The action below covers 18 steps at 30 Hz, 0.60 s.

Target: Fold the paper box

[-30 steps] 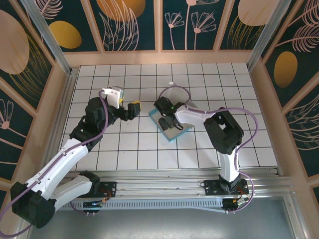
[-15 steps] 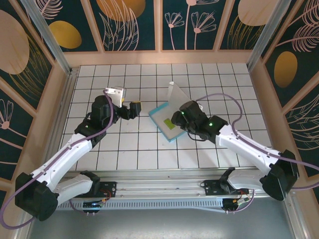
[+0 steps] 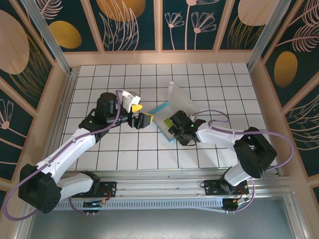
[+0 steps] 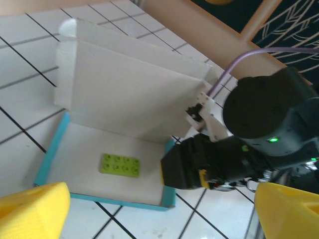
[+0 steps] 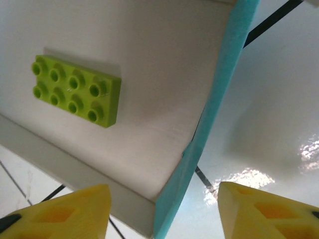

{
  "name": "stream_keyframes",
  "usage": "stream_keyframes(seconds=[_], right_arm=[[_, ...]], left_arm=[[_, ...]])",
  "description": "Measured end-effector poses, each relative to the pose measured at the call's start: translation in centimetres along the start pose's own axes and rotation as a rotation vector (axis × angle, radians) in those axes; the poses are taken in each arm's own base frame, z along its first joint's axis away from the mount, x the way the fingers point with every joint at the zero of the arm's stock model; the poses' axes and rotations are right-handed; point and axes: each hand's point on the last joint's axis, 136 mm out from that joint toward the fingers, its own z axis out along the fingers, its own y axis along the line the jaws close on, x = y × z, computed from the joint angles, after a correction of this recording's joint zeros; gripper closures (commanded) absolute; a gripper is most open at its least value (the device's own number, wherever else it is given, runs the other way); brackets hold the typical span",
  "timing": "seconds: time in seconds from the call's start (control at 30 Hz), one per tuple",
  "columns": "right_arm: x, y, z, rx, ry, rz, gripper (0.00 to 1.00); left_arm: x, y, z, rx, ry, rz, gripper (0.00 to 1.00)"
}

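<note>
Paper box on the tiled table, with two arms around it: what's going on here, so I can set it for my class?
Two robot arms are folding a paper box, white inside and light blue outside, on the tiled table. Its tall lid flap stands upright at the far side, and a green studded brick lies on the box floor. The right gripper is open, its fingers straddling a corner of the box wall. The left gripper, also open and empty, is close beside the box's left side.

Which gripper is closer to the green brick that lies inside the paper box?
Right. The right gripper hangs over a corner of the paper box, beside the green brick. The left gripper is outside the box, off its left side in the top view.
</note>
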Motion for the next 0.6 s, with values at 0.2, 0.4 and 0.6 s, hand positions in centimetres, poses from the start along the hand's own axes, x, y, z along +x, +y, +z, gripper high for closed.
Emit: stream_keyframes(seconds=[0.2, 0.4, 0.6], right_arm=[[-0.7, -1.1, 1.4, 0.057, -0.047, -0.021, 0.7], [-1.8, -1.3, 1.5, 0.071, -0.106, -0.09, 0.87], [-3.9, -0.3, 2.0, 0.052, -0.167, -0.307, 0.9]], left_arm=[[0.2, 0.0, 0.0, 0.003, 0.009, -0.003, 0.01], [0.0, 1.1, -0.2, -0.068, -0.002, -0.002, 0.01], [-0.2, 3.1, -0.4, -0.187, -0.001, -0.021, 0.01]])
